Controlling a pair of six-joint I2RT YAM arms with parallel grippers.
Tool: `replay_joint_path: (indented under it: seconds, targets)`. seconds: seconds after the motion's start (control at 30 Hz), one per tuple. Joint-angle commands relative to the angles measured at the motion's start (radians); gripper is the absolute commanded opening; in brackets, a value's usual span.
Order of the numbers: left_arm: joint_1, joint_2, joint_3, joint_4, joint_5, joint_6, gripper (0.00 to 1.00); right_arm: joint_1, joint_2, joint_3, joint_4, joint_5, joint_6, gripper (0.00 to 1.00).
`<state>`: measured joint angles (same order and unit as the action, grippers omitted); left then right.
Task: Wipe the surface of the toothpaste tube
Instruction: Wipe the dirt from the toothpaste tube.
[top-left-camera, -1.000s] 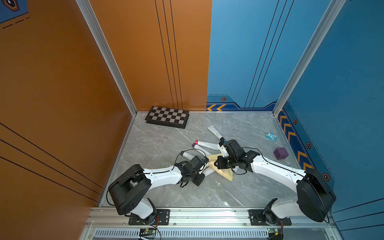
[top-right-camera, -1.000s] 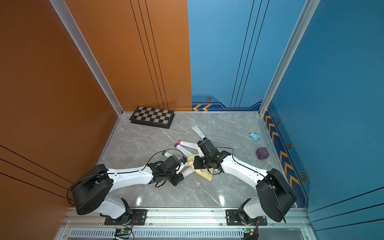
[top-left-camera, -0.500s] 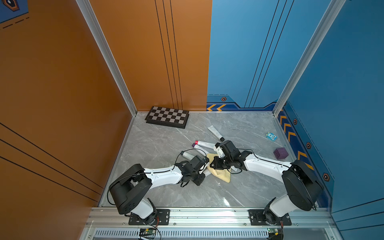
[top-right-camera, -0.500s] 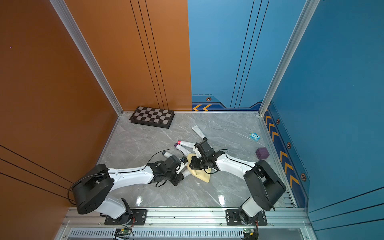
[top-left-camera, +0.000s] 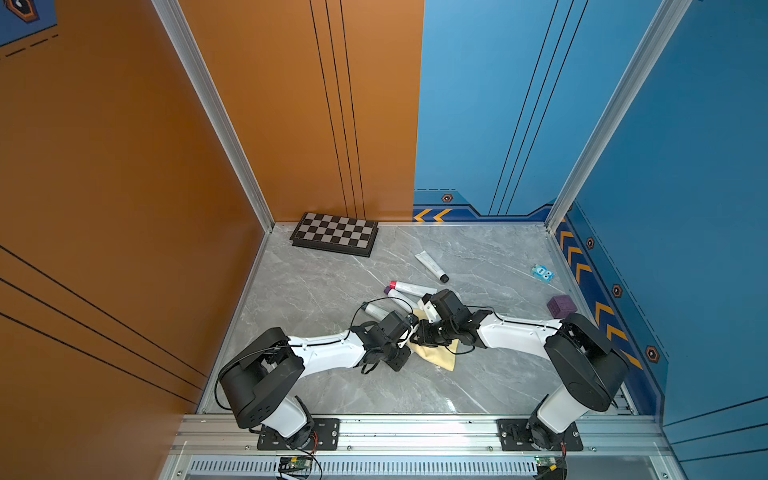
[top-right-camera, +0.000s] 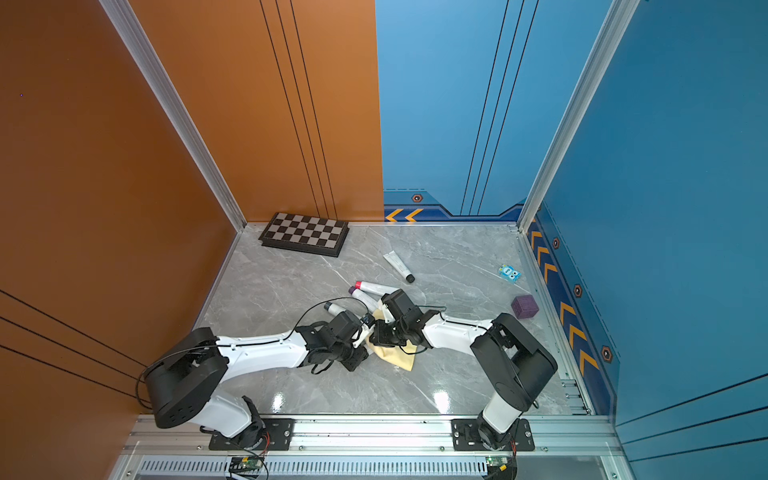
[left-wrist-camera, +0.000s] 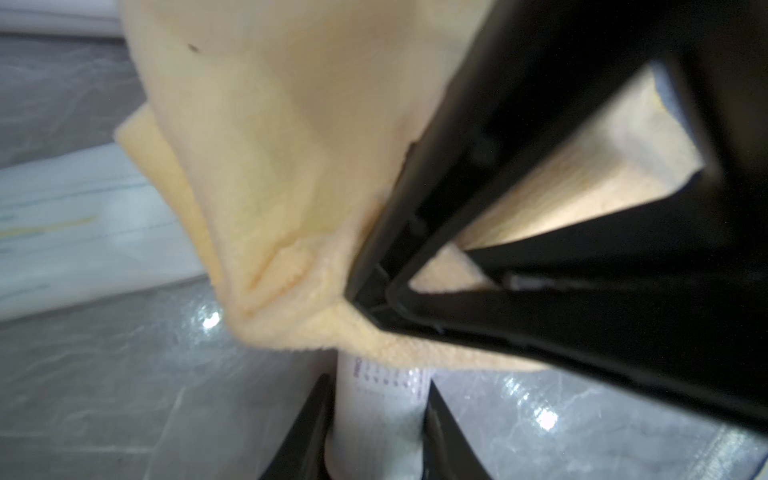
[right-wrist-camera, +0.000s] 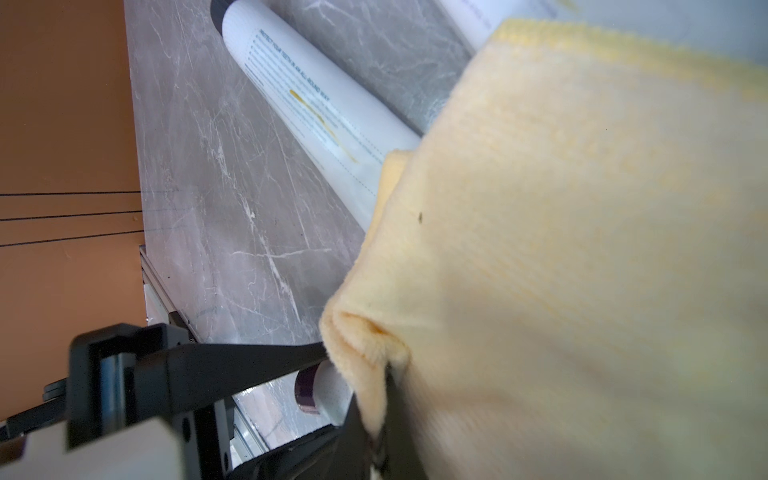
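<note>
Operator: Toothpaste tube (left-wrist-camera: 379, 440), where does it sit?

Observer: Between the fingers of the left gripper (left-wrist-camera: 377, 395). One black finger presses on each side of its white body. Its dark purple cap (right-wrist-camera: 306, 387) shows in the right wrist view. In both top views the tube is almost wholly hidden under the two wrists, near the middle of the table (top-left-camera: 324, 374).

Operator: And the cloth?

Observer: The yellow cloth (left-wrist-camera: 291, 166) is draped over the tube's other end, touching it, so only a band of small print stays bare above the fingers. The right gripper (right-wrist-camera: 384, 419) is clamped tight on a bunched fold of the cloth. The rest of the cloth trails onto the marble below the wrists.

Operator: Around them?

Observer: Three more tubes lie just behind the grippers. They are a gray-capped tube (top-left-camera: 376, 309), a purple-capped tube (top-left-camera: 401, 296) and a red-capped tube (top-left-camera: 411, 286). The gray-capped one carries blue print and a yellow-brown streak in the right wrist view. A black-capped tube (top-left-camera: 431, 266) lies farther back, apart from those. The chessboard (top-left-camera: 334, 234) rests against the back wall at the orange corner. A purple cube (top-left-camera: 561, 306) and a small blue box (top-left-camera: 543, 273) sit near the blue side wall.
</note>
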<state>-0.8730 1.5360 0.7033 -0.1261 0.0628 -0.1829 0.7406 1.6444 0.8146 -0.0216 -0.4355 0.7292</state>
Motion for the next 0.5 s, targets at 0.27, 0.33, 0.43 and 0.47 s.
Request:
replay_joint_path:
  seconds: [0.27,0.33,0.43,0.47]
  targets:
    - [-0.013,0.054,0.004,-0.053,-0.001,0.003,0.3,-0.095,-0.07,-0.008,-0.355,0.325,-0.152,0.0]
    - [-0.014,0.054,0.004,-0.053,-0.001,0.003,0.29,-0.107,-0.075,-0.009,-0.363,0.339,-0.157,0.0]
    - [-0.013,0.06,0.006,-0.053,0.001,0.003,0.29,-0.099,-0.065,0.007,-0.357,0.31,-0.156,0.0]
    - [-0.012,0.062,0.007,-0.053,0.001,0.003,0.29,-0.089,-0.057,0.013,-0.347,0.295,-0.151,0.0]
